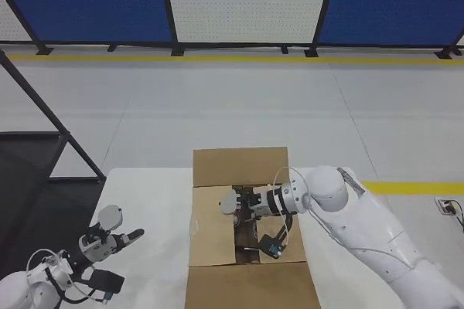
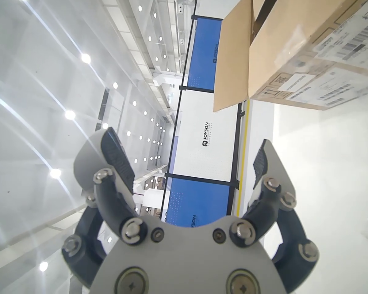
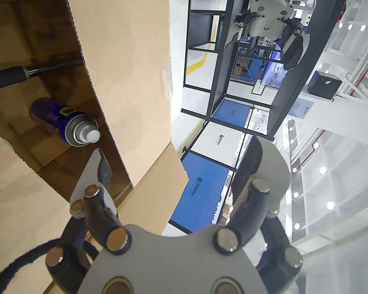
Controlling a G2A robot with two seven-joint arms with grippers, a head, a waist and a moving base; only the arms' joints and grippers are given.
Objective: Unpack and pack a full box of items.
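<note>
Wide-spread fingers of my right gripper (image 3: 178, 154) straddle a side flap of the cardboard box (image 3: 125, 62), one finger inside the opening and the other outside, not closed on it. Farther in, a blue spray can (image 3: 61, 120) stands upright on the box floor, white nozzle toward me, near a dark rod (image 3: 9, 76) with a foam grip. Seen from above, the box sits mid-table with its flaps open, and my right arm comes in from 3 o'clock. My left gripper (image 2: 187, 142) is spread wide too and holds nothing. It sits near the edge of the white table (image 1: 147, 193), at about 8 o'clock from the box and well apart from it.
</note>
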